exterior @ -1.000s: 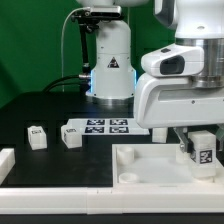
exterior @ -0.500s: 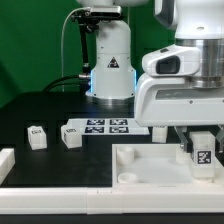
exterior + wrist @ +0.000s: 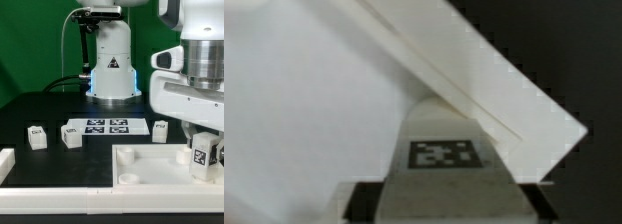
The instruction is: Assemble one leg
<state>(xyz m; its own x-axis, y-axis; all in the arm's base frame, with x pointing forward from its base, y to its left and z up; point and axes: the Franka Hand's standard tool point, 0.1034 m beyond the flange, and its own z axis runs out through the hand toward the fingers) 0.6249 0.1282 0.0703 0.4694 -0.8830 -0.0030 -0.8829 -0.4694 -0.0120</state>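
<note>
Shifted toward the exterior view's right since a second ago, the Panda arm has turned the leg (image 3: 204,155) about its upright axis, and the white block now stands in the near right corner socket of the square tabletop (image 3: 140,172), which lies nearest the camera on the black desk (image 3: 30,110). The fingers (image 3: 363,205) are pinching the leg on two opposite sides. Its long axis stands upright and runs straight down from the fingers toward the tabletop. From the wrist, the leg's far end sits just beside the tabletop's raised rim (image 3: 473,70), on the inner side. Other corner sockets show in the exterior view, and this lower end is already in its own, so what remains looks to be turning the leg in and letting go. The leg is a small white post, its black-and-white tag facing the exterior camera. Farther back, three loose legs (image 3: 37,137) rest on the desk, apart from one another, around the marker board (image 3: 105,127). The arm's base (image 3: 110,60) stands behind them.
</note>
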